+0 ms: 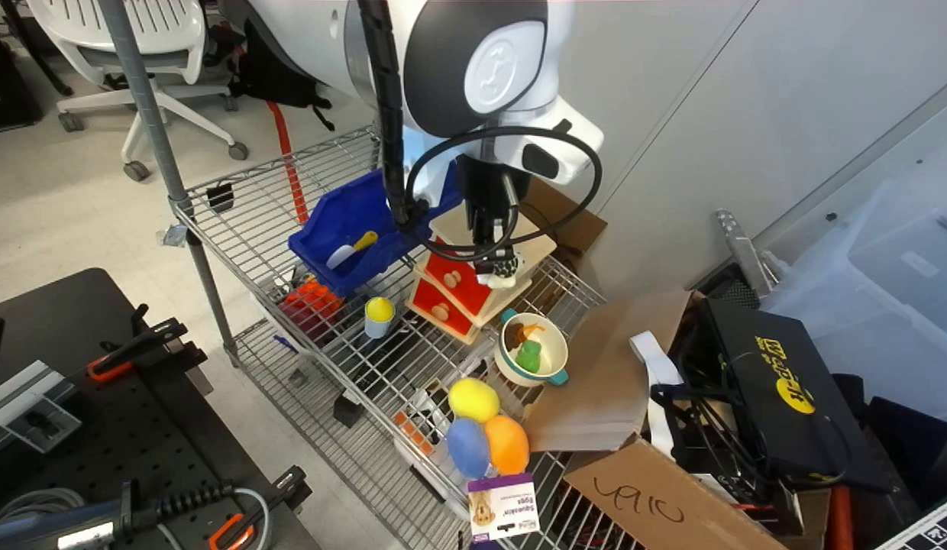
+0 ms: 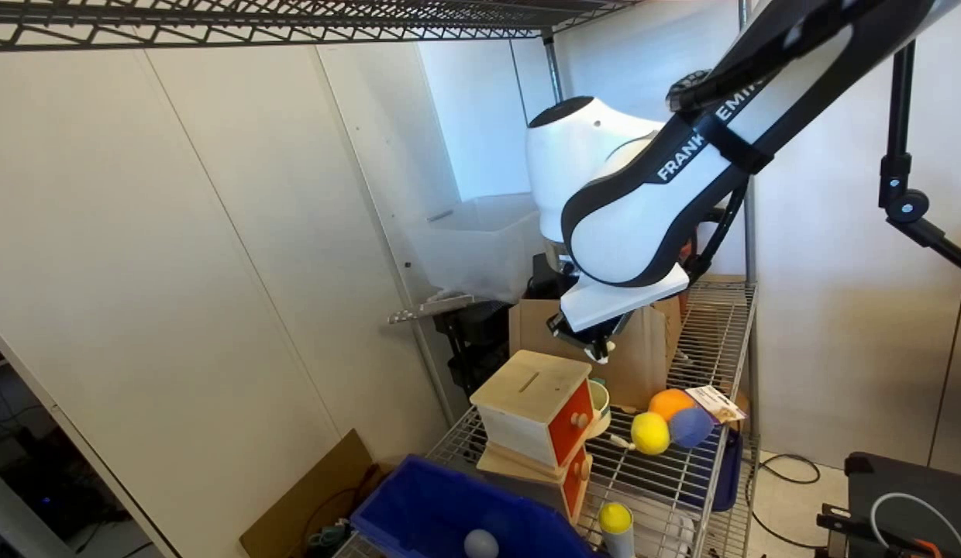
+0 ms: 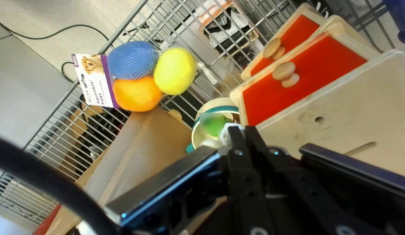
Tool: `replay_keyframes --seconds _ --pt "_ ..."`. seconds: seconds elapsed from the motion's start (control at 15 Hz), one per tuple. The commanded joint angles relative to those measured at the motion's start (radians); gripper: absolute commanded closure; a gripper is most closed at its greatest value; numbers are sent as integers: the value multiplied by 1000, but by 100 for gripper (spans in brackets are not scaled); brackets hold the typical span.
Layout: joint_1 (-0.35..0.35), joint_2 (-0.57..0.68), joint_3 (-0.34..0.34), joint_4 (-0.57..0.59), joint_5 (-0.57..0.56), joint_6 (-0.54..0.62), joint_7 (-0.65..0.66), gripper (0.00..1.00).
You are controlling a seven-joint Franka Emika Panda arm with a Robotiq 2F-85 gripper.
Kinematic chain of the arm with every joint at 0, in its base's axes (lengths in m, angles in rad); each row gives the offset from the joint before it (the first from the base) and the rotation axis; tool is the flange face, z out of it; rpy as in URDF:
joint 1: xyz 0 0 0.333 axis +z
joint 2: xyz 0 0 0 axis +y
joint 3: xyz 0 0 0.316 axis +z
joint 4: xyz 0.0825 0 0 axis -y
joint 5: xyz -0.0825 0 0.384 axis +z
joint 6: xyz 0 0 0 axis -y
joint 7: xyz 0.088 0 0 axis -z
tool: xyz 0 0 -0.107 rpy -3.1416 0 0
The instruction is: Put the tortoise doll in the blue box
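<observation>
Apparently we have the tortoise doll [image 1: 506, 267] pinched at the tips of the gripper [image 3: 244, 130], jaws nearly together; it should be light and soft, best held by its body, with the blue box [image 1: 344, 215] well apart from the jaws.

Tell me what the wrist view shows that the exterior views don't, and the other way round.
Only the wrist view shows the small round hole in the top of the toy house. Only the exterior views show the robot's white arm and the yellow-topped container. Both share the tool, the netted eggs, the bowl and the blue box, though the wrist view catches just an edge of it.
</observation>
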Motion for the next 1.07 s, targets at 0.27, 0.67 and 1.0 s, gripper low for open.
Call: replay_keyframes --seconds 0.27,0.67,1.0 --pt "-21 56 -23 82 1 -67 46 98" --pt "-35 60 -33 78 -3 -9 66 98" --pt "-17 66 -54 77 -57 67 119 98"
